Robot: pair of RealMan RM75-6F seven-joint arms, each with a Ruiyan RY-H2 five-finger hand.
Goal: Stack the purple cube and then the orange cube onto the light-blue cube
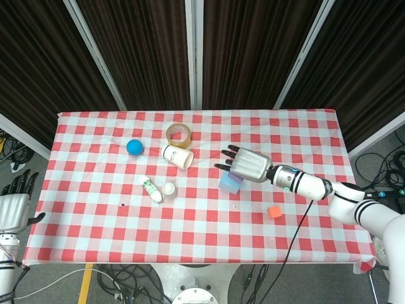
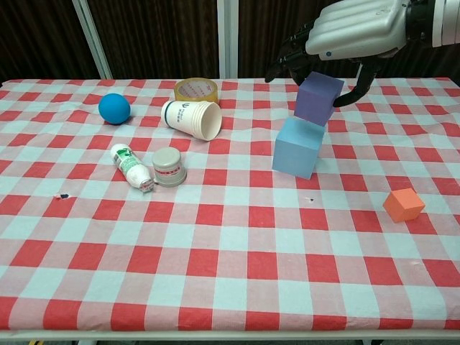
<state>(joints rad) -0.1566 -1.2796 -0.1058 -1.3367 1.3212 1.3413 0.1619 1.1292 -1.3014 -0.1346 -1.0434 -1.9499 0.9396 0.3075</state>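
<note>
The silver right hand (image 2: 357,30) holds the matte purple cube (image 2: 318,99) from above, fingers curled around it, its base above the top of the light-blue cube (image 2: 299,147). The small orange cube (image 2: 403,205) sits well apart on the red-and-white checked tablecloth (image 2: 215,251). The white paper cup (image 2: 191,118) lies on its side, its blue logo unreadable. The left hand (image 1: 14,206) hangs beside the table, fingers apart.

Landmark: we take the light-blue cube (image 2: 298,147).
Above it: purple cube (image 2: 319,98).
Right, nearer us: orange cube (image 2: 403,204).
Left: paper cup (image 2: 191,118).
</note>
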